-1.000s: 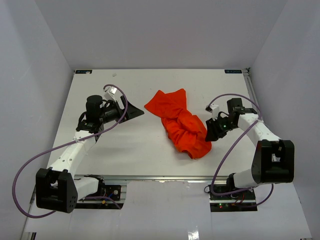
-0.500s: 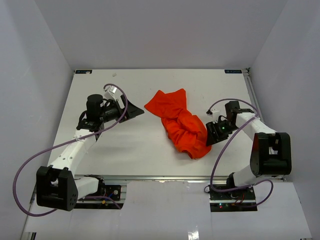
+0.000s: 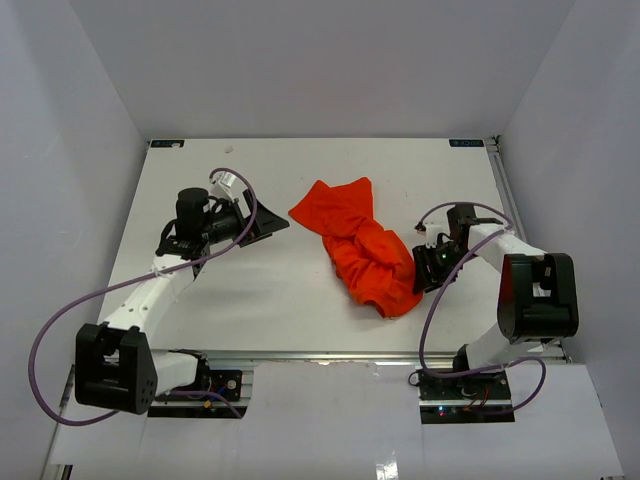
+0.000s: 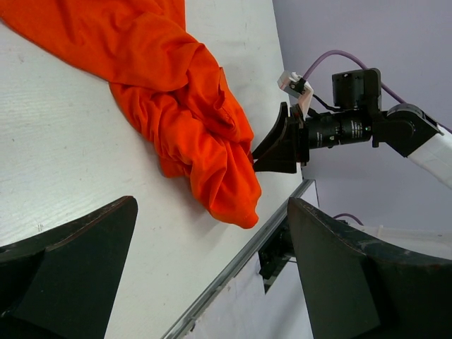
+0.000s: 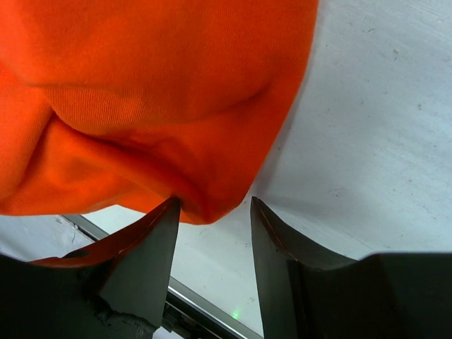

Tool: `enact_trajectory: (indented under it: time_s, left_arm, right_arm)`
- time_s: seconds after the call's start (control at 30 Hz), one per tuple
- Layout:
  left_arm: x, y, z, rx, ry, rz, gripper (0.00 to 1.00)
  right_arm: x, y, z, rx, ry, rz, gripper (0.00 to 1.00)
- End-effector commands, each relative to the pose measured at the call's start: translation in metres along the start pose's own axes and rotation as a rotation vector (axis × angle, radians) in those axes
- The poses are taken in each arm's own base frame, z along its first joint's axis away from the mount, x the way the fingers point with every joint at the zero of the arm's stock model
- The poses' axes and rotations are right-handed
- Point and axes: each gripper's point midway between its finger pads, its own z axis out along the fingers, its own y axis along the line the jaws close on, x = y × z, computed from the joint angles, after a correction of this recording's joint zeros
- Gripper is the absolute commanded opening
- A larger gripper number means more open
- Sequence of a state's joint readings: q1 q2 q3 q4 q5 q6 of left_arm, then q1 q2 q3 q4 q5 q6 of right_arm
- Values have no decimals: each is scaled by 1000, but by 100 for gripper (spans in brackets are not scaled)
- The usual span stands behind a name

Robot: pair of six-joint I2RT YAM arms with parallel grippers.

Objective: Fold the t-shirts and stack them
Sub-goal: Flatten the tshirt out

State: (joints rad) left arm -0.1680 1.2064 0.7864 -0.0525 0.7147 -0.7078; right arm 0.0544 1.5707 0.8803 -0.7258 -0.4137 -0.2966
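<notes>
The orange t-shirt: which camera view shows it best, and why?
Top external: the whole crumpled t-shirt is visible, edge to edge. Left wrist crops one end; right wrist shows only a close fold by its open jaws.

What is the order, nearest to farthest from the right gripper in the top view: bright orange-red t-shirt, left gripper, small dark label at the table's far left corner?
1. The bright orange-red t-shirt, close against the right gripper.
2. The left gripper, beyond the shirt, left side.
3. The small dark label, far left corner.
</notes>
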Motion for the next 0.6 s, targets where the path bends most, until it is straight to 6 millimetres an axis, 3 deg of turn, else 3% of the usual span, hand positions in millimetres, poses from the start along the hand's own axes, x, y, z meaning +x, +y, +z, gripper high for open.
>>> enact_trajectory:
  time_s: [0.0,0.2,0.43,0.57]
  left_arm:
    - [-13,-16,-1,32,-21,37,98]
    - [-14,-17,1,35,-15,35,98]
    - [-13,-17,0,32,-15,35,98]
    - [-13,-18,-2,34,-20,36,98]
  right_arm:
    - [-6,-2,4,2,-31,36,50]
    - [-11,-6,11,8,-53,66,48]
    - [-24,-8,4,-37,-71,89,50]
    - [-25,-19,-5,-57,-96,139,50]
